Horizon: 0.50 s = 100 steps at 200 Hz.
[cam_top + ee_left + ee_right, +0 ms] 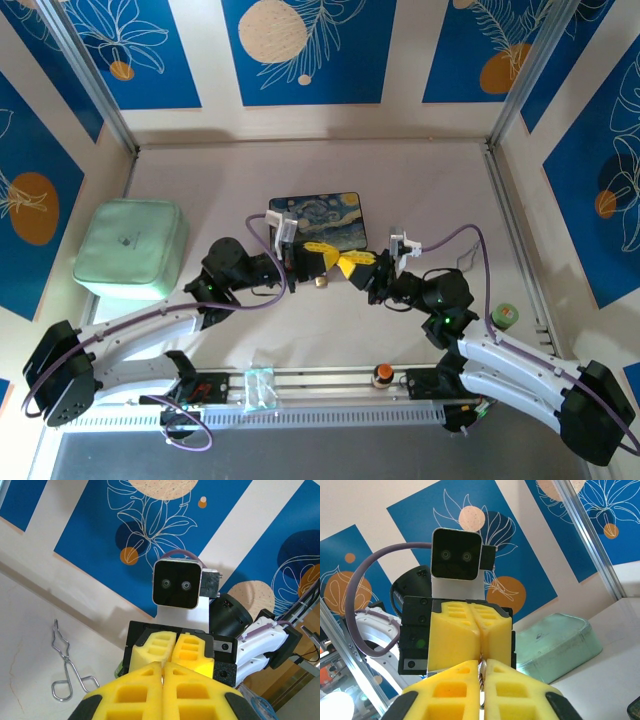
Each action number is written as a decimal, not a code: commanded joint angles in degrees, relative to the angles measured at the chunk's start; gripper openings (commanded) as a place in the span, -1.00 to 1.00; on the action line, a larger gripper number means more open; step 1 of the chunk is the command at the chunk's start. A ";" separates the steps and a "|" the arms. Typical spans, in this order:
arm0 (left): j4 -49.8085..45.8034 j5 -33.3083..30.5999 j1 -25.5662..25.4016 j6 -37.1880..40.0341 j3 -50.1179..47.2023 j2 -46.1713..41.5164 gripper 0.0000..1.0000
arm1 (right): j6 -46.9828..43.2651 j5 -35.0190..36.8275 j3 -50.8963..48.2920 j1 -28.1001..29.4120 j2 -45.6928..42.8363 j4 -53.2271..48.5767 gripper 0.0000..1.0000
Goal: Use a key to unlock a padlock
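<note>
My two grippers meet tip to tip over the middle of the table, the left gripper facing the right gripper. In the right wrist view a thin silvery toothed key is pinched between my right fingers and reaches the closed seam of the left gripper. The left wrist view shows a metal glint at the tip of the shut left gripper, with the right gripper just beyond. A tiny brass padlock sits just below the left fingers; I cannot tell if it hangs or lies on the table.
A dark painted box lies right behind the grippers. A mint-green case stands at the left. Wire tongs lie on the table. At the near rail are an orange-topped knob, a clear plastic piece and a green roll.
</note>
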 commanded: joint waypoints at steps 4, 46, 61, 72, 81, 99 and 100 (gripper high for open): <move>2.25 1.39 0.16 -0.55 -0.75 -0.55 -1.00 | -0.06 0.11 1.09 0.31 0.00 2.21 -0.95; 0.99 0.38 0.17 -0.42 -0.96 -0.62 -1.00 | -0.33 -0.44 0.82 0.48 -0.10 1.98 -1.00; 0.26 -1.13 0.16 -0.03 -1.31 -1.24 -0.65 | -0.39 0.05 0.76 0.66 -0.42 0.38 -1.00; 0.25 -2.96 0.17 -0.05 -1.68 -2.00 -0.54 | -0.35 1.02 0.74 0.74 -0.94 -2.06 -1.00; -0.06 -4.47 0.17 0.36 -1.94 -3.05 -0.48 | -0.34 2.37 0.74 0.74 -1.71 -5.27 -1.00; -5.30 -8.83 0.25 2.92 -1.39 -6.30 -0.03 | 0.09 6.29 0.07 0.83 -3.37 -10.81 -1.00; -5.77 -9.20 0.25 3.03 -1.34 -6.50 -0.03 | 0.10 6.53 0.01 0.83 -3.42 -11.06 -1.00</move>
